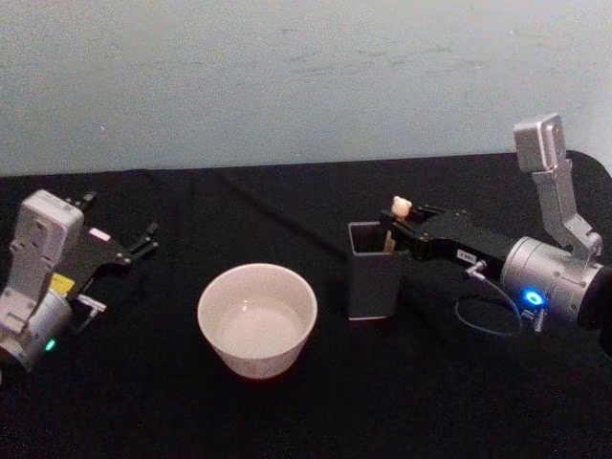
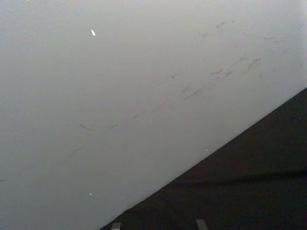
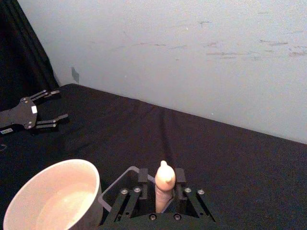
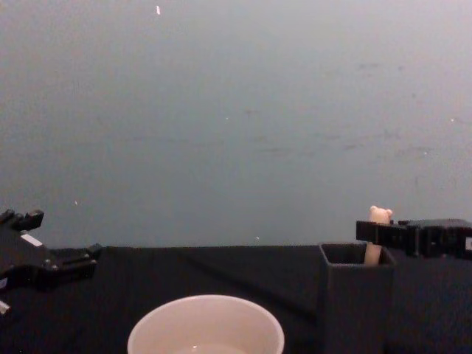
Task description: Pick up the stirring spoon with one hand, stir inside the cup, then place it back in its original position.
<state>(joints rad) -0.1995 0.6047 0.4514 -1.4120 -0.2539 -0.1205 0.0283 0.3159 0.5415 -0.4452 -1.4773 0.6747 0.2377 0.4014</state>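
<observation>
**Spoon stands straight up in the holder, right gripper still around its handle**

So the whole thing hinges on the spoon (image 1: 401, 212) being vertical. It's standing in the dark holder (image 1: 373, 273), bear head poking out above the rim, stem and bowl hidden down inside. The right gripper (image 1: 394, 229) comes in sideways from the robot's right, level with the top of the holder, so its reach runs across the spoon's long axis. In the right wrist view the handle (image 3: 163, 188) sits dead centre between the two fingers (image 3: 142, 176), which look pressed in close on either side. I'd call it pinching the handle, though I can't see actual contact for sure.

The chest view backs this up: the bear head (image 4: 380, 214) shows just above the gripper (image 4: 377, 234), with the holder (image 4: 355, 302) below.

The cup (image 1: 256, 317) is to the holder's left, close but not touching, and looks to have some clear liquid in it. So my guess is the next move is to let go of the spoon and draw the gripper away, leaving the spoon in the holder.

The left gripper (image 1: 145, 239) is parked well off on the left, fingers spread, way farther from the spoon.
</observation>
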